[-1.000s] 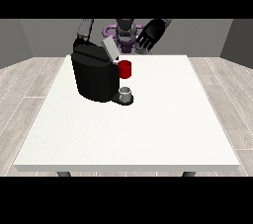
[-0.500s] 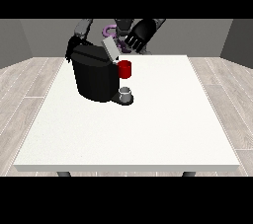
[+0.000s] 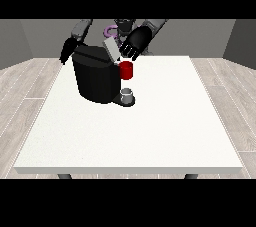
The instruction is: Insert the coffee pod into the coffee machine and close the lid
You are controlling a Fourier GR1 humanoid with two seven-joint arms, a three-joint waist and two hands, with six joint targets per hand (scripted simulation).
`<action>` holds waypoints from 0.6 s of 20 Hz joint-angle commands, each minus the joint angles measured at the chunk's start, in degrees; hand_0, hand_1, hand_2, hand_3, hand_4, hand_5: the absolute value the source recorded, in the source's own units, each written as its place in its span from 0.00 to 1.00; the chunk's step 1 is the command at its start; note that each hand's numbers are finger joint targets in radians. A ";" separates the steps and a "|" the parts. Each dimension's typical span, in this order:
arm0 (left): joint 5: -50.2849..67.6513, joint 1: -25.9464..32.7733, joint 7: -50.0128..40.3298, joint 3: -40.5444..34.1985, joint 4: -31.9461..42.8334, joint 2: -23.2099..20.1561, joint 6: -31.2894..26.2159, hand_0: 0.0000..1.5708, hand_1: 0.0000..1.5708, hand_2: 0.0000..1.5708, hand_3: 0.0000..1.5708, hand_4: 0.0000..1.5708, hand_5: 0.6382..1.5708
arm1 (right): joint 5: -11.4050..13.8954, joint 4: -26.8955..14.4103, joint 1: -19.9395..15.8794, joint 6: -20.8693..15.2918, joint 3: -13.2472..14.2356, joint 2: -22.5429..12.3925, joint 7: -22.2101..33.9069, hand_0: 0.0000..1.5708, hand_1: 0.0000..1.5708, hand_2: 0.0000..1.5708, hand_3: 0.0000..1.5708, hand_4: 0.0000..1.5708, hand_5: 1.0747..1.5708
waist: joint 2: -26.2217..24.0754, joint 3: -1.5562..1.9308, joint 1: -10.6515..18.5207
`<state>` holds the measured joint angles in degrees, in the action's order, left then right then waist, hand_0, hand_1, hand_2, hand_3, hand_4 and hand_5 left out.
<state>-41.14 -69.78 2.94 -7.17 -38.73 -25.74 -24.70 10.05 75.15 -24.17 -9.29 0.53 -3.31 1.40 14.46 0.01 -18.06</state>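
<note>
**Visitor:** What is on the white surface (image 3: 150,136) right now?

**Onlooker:** A black coffee machine (image 3: 95,78) stands toward the far side, at the view's left of centre. Its pale lid (image 3: 110,50) is tilted up and open. Just below the lid there is a red thing at the machine (image 3: 127,70), and under that a small grey thing (image 3: 128,93) sits on the machine's base. I cannot tell whether that grey thing is the coffee pod.

**Visitor:** Where are the hands?

**Onlooker:** The hand at the view's right (image 3: 134,44) hovers right beside the raised lid, just above the red thing, fingers spread apart and pointing down toward the machine, holding nothing I can see. The hand at the view's left (image 3: 67,51) hangs behind the machine's far corner, fingers straight and pointing down.

**Visitor:** Which hand matters next?

**Onlooker:** I would judge the one at the view's right. It is nearer the lid, which slopes up and away from it, so a push down and away from the machine's body would close it.
</note>
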 commanded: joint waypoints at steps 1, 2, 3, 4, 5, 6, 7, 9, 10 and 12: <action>-0.64 0.50 2.14 0.66 0.59 0.18 0.46 0.75 0.75 0.79 0.77 0.30 1.00 | -1.05 0.66 -1.37 0.97 1.48 -1.40 1.99 0.00 0.00 0.00 0.00 0.04 1.00 | 1.31 0.00 0.16; -1.15 -0.98 0.22 0.74 0.68 0.20 0.41 0.76 0.76 0.80 0.78 0.30 1.00 | 1.28 0.24 0.07 -1.85 -0.94 1.58 1.15 0.00 0.00 0.00 0.00 0.09 1.00 | 0.49 0.00 0.51; -0.71 -0.52 -1.12 1.34 -0.34 3.68 0.78 0.76 0.76 0.80 0.78 0.30 1.00 | -0.39 -2.48 -2.13 -0.64 2.77 -1.54 1.54 0.00 0.00 0.00 0.00 0.07 1.00 | 0.40 0.02 2.16; -0.16 -2.31 1.06 -0.52 1.91 -1.36 -1.29 0.79 0.79 0.82 0.79 0.28 1.00 | 0.21 0.70 -2.08 -1.00 0.73 -0.04 1.15 0.00 0.00 0.00 0.00 0.06 1.00 | 2.61 0.00 -0.08; -0.34 -1.43 -0.09 0.65 0.24 2.67 0.40 0.80 0.80 0.82 0.78 0.28 1.00 | 0.09 -2.11 -2.52 -2.38 2.27 0.09 0.91 0.00 0.00 0.00 0.00 0.00 1.00 | 1.77 0.01 2.21; -0.11 -2.08 0.72 0.40 0.53 0.39 -2.10 0.79 0.79 0.82 0.78 0.27 1.00 | 0.01 -2.59 0.68 -0.05 1.92 -1.63 -3.14 0.00 0.00 0.00 0.00 0.00 1.00 | 1.96 0.02 1.28; -0.41 -0.96 0.40 0.25 1.41 1.96 0.42 0.80 0.80 0.82 0.77 0.27 1.00 | 0.94 -0.83 -0.03 -1.94 0.57 0.47 -0.48 0.00 0.00 0.00 0.00 0.00 1.00 | 1.75 0.00 0.52; -0.85 -1.14 1.81 -0.26 1.90 -0.36 1.08 0.77 0.77 0.80 0.78 0.27 1.00 | -1.34 0.52 -1.78 0.62 2.31 -1.61 0.39 0.00 0.00 0.00 0.00 0.10 1.00 | 2.91 0.00 -0.34; -1.01 0.67 3.69 0.60 1.66 0.20 0.74 0.76 0.76 0.79 0.77 0.28 1.00 | 0.30 0.06 1.46 -0.89 0.79 -0.16 -1.16 0.00 0.00 0.00 0.00 0.12 1.00 | 2.21 0.00 0.42; -0.86 -2.76 0.86 0.48 1.73 1.21 -0.50 0.76 0.76 0.79 0.76 0.28 1.00 | -0.12 -1.69 -2.92 -2.37 2.67 -0.22 0.97 0.00 0.00 0.00 0.00 0.10 1.00 | 2.80 0.01 1.44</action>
<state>-41.81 -71.29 4.00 -6.93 -37.34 -24.89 -24.52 9.68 74.17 -25.84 -10.14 2.66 -4.19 1.66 16.89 0.01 -17.25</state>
